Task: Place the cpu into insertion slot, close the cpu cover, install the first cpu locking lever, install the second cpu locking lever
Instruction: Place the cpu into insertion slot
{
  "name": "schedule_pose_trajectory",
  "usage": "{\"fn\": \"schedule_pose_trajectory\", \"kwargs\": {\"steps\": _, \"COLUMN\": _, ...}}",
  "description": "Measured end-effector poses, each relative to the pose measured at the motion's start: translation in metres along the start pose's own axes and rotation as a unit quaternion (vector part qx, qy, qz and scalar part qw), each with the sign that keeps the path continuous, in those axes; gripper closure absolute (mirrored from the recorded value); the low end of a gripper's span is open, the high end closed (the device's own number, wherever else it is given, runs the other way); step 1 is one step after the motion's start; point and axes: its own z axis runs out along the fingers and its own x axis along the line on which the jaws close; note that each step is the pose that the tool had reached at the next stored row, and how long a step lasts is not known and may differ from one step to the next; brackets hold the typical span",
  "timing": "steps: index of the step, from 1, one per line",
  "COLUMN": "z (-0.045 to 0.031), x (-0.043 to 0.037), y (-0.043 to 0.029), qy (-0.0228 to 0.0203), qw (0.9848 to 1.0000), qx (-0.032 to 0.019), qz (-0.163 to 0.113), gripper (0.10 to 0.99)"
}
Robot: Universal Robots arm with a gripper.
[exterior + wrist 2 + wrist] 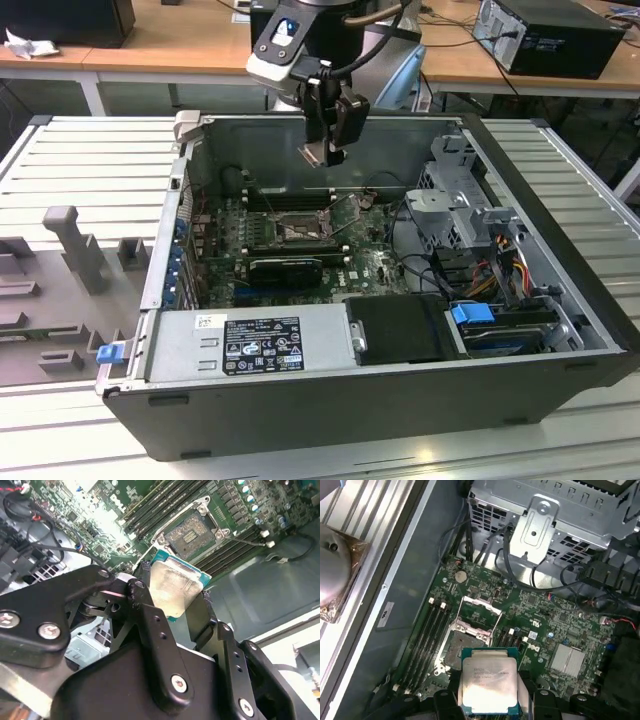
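A slatted metal table [90, 170] carries an open computer case [560, 300] lying on its side, with wooden desks [180, 40] behind it. The gripper [325, 150] hangs at about the height of the case's upper rim, and in both wrist views its black fingers [145, 587] are clamped on two opposite edges of the cpu [172, 587], which is held flat with its top showing and clear of the board. The cpu [487, 682] is a small square with a pale silvery, slightly smudged metal lid and a thin blue-green border around it. The insertion slot [465, 647] lies directly beyond the chip, below it and well apart, so the gap that matters is mainly downward. Being square, the chip has no long axis; its edges look a little turned against the socket's edges, though the slanted views make this hard to judge. The slot [298, 230] is bare and dark inside its metal rim, near the middle of the green circuit board [555, 625], just beside the long black memory slots [427, 630]. The cpu cover [481, 611] appears swung up and open at the socket's edge nearest the grey drive cage [545, 525].
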Motion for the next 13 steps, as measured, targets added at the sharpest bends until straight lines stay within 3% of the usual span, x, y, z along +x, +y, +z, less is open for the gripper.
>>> {"fn": "schedule_pose_trajectory", "kwargs": {"steps": 4, "z": 0.0003, "x": 0.0, "y": 0.0, "qy": -0.0026, "qw": 0.9995, "qx": -0.0003, "qz": 0.032, "gripper": 0.561}}
{"fn": "schedule_pose_trajectory", "kwargs": {"steps": 5, "z": 0.0005, "x": 0.0, "y": 0.0, "qy": -0.0056, "qw": 0.9977, "qx": -0.0008, "qz": 0.068, "gripper": 0.561}}
{"fn": "schedule_pose_trajectory", "kwargs": {"steps": 8, "z": 0.0007, "x": 0.0, "y": -0.0001, "qy": -0.0079, "qw": 0.9954, "qx": -0.0013, "qz": 0.096, "gripper": 0.561}}
{"fn": "schedule_pose_trajectory", "kwargs": {"steps": 11, "z": 0.0013, "x": 0.0, "y": -0.0001, "qy": -0.0112, "qw": 0.9908, "qx": -0.002, "qz": 0.135, "gripper": 0.561}}
{"fn": "schedule_pose_trajectory", "kwargs": {"steps": 13, "z": 0.002, "x": 0.0002, "y": -0.0007, "qy": -0.0121, "qw": 0.9894, "qx": -0.002, "qz": 0.145, "gripper": 0.561}}
